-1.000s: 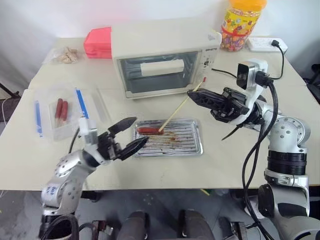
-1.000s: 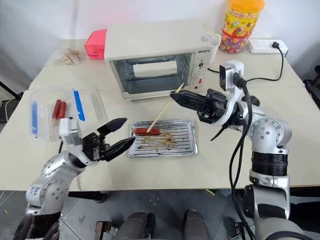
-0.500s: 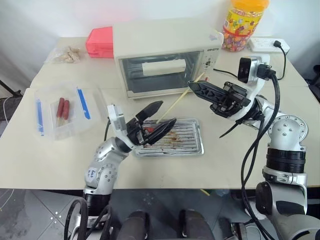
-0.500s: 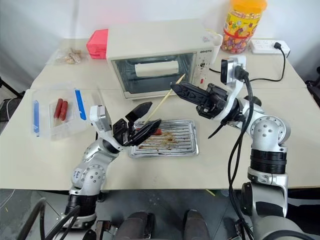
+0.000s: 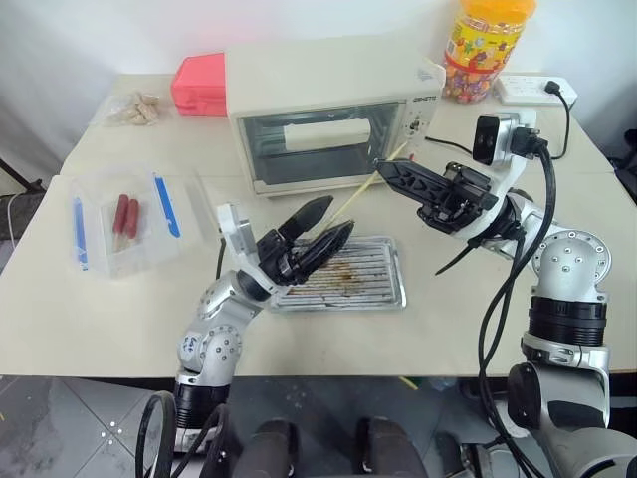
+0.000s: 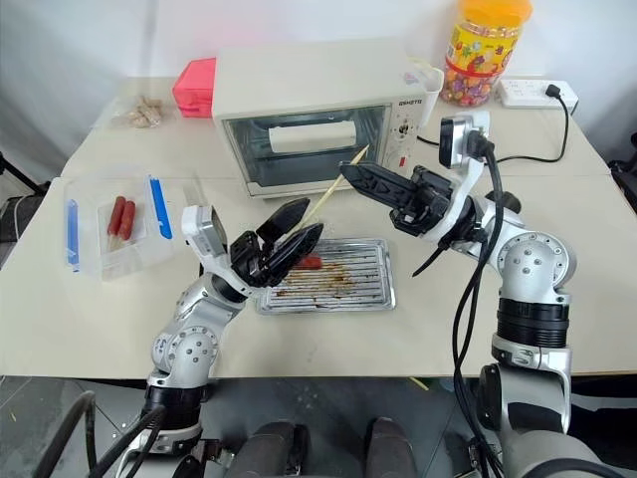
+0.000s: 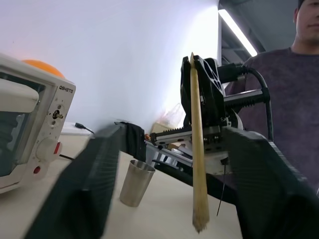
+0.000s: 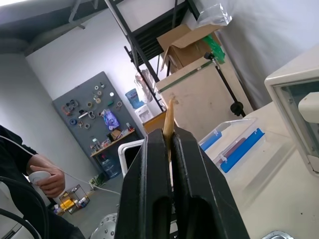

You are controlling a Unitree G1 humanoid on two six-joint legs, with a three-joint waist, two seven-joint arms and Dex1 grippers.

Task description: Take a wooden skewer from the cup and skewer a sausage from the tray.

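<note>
Where it shows, the wooden skewer (image 5: 360,190) looks pale, thin

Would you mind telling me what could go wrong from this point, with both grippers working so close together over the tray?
1. The left gripper crowds the wooden skewer, so it might knock it askew in the right gripper.
2. The sausage lies loose on the tray and may roll off the tip.
3. The two grippers could collide.

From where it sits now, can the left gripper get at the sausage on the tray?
Probably yes. The left gripper hangs over the tray's left end with the sausage just beyond its fingers. The skewer, held by the right gripper, slants down close by and may crowd it.
</note>
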